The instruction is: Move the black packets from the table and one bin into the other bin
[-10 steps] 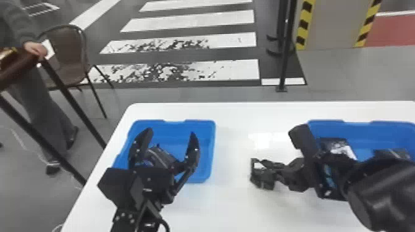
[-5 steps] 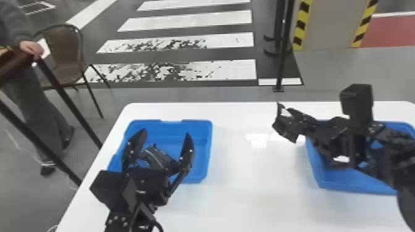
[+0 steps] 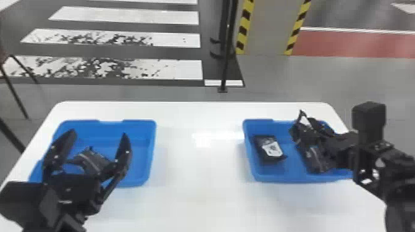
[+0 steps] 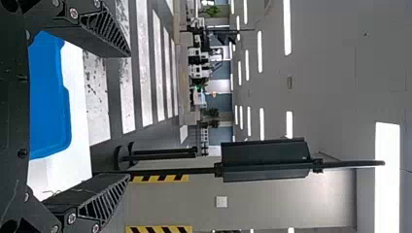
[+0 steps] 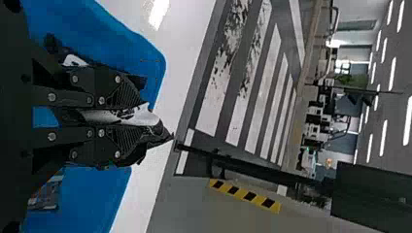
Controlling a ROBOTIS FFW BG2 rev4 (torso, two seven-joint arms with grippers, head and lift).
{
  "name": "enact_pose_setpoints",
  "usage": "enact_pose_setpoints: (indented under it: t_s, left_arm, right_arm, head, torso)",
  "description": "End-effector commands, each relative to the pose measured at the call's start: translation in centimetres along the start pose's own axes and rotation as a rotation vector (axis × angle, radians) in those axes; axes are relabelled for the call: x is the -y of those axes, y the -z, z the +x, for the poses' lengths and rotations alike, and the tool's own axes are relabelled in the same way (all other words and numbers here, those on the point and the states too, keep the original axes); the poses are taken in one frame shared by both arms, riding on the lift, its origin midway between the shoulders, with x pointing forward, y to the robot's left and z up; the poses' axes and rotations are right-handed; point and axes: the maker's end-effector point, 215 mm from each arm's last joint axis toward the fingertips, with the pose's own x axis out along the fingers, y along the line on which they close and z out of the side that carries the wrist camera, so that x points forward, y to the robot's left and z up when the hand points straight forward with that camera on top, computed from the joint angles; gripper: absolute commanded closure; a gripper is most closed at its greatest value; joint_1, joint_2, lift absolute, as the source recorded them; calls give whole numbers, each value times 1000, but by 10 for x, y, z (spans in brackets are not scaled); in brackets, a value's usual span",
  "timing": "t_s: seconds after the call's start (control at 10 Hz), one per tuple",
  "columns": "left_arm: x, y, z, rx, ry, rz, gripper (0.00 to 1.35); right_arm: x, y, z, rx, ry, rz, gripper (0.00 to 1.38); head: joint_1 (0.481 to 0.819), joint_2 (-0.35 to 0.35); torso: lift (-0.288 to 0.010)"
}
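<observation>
Black packet point(image 5: 141, 115) pinched in the right gripper point(image 3: 295, 131), above the right bin point(image 3: 287, 178)

Below it, two more packets lay in the right bin: a label-bearing one point(image 3: 271, 149) near the side facing the left bin point(image 3: 153, 135), and a darker one point(image 3: 315, 159) partly under the right gripper. Another packet point(image 3: 92, 162) lay in the left bin, seen between the left gripper's point(image 3: 98, 134) fingers. Both blue bins sat well apart on the white table point(image 3: 200, 197). The right arm point(image 3: 342, 148) hid part of the right bin's outer side, and the left gripper covered the near outer part of the left one. Beyond the table stood a thin black post point(image 3: 227, 61) and a pillar point(image 3: 268, 31) with striped edges, beside the crosswalk point(image 3: 179, 69); part of a chair point(image 3: 3, 57) showed at the left edge.

Half a second before, the right gripper had been just short of the right bin's inner side; now it was over the bin. The head view had swung toward the right, while the left gripper had stayed over the left bin.

The right fingers were nearly together, clamped on the packet, its crumpled end poking past the tips. The left fingers stood wide apart, with nothing gripped between them.
</observation>
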Motion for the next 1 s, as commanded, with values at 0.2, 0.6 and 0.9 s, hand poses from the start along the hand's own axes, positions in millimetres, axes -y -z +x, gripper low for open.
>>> enact_pose_setpoints:
  t_s: [0.2,0.6,0.9]
  left_arm:
    - [2,0,0,1,4,4,153]
    - [2,0,2,-2,3,3,153]
    - [2,3,6,-6,3,12,153]
  right_arm:
    - [-6,-11,-31,179,-4,57,179]
    - [-47,-6,-71,289,-65,185,137]
    - [-62,20,-79,304,-99,314,137]
  head:
    - [695,-145]
    - [695,-109]
    - [695,-91]
  torso:
    - [-110]
    - [-110]
    - [-110]
